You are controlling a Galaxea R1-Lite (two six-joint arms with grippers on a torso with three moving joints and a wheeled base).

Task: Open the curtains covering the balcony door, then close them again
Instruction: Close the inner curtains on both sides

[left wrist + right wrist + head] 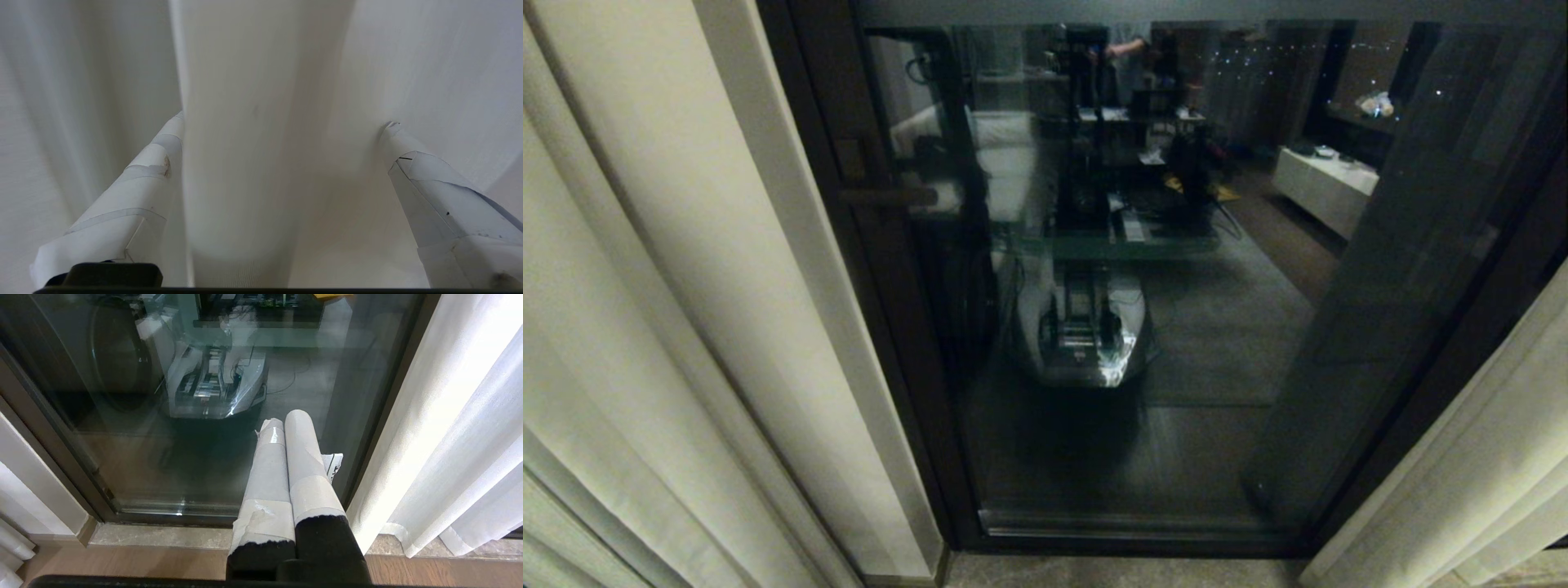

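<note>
Cream curtains (261,163), left gripper (286,122) spread wide

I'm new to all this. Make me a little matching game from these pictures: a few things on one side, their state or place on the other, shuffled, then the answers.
Things:
1. left gripper
2. right gripper
3. balcony door
4. curtains

States:
A. uncovered glass, reflecting the room
B. jaws wide apart around a fabric fold
C. drawn aside to both edges of the door
D. jaws closed together, empty, low in front of the glass

Pairs: 1-B, 2-D, 3-A, 4-C
</note>
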